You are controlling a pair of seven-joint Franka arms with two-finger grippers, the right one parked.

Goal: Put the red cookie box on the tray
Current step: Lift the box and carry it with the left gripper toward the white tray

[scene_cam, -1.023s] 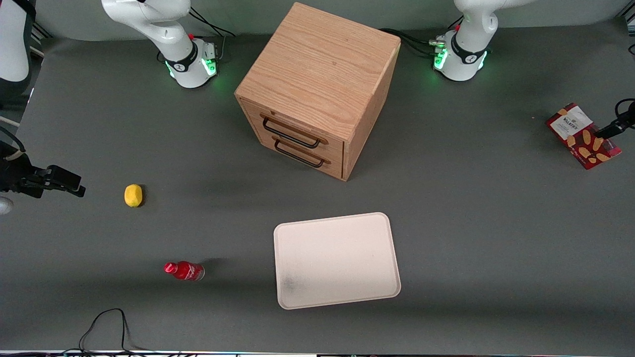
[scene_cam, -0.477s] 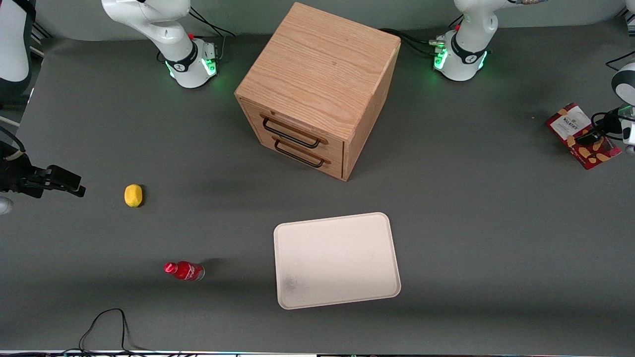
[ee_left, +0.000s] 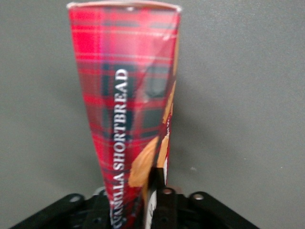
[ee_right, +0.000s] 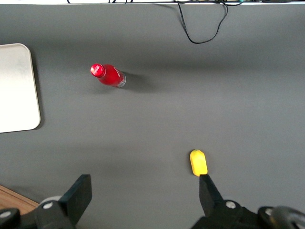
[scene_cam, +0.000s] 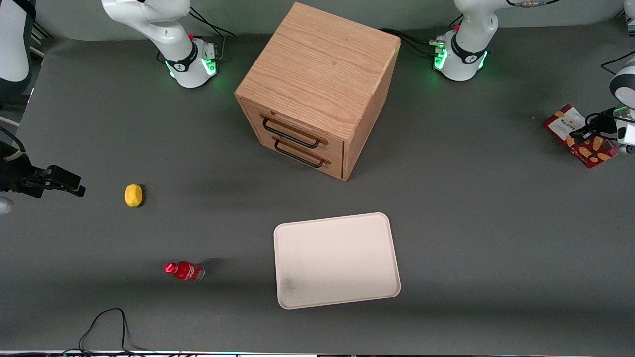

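Pincer [scene_cam: 593, 130] clamped on red cookie box [scene_cam: 580, 141] — at the working arm's table end.

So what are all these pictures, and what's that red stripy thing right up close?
These are three cameras looking at one table at the same moment. One looks at the whole table from the front. You can see two white robot arms bolted at the table's edge. The other two cameras ride on the robots' wrists, like watches.

On the grey table there is a wooden drawer cabinet, a pale tray, a small red bottle and a yellow lemon.

The red stripy thing is the red cookie box, seen from the working arm's wrist camera. That arm's gripper, a hand with two fingers, is pinching the box's narrow end. In the front picture the same box sits way out at the working arm's end of the table, with the gripper on it. I think the tray is where it goes next.
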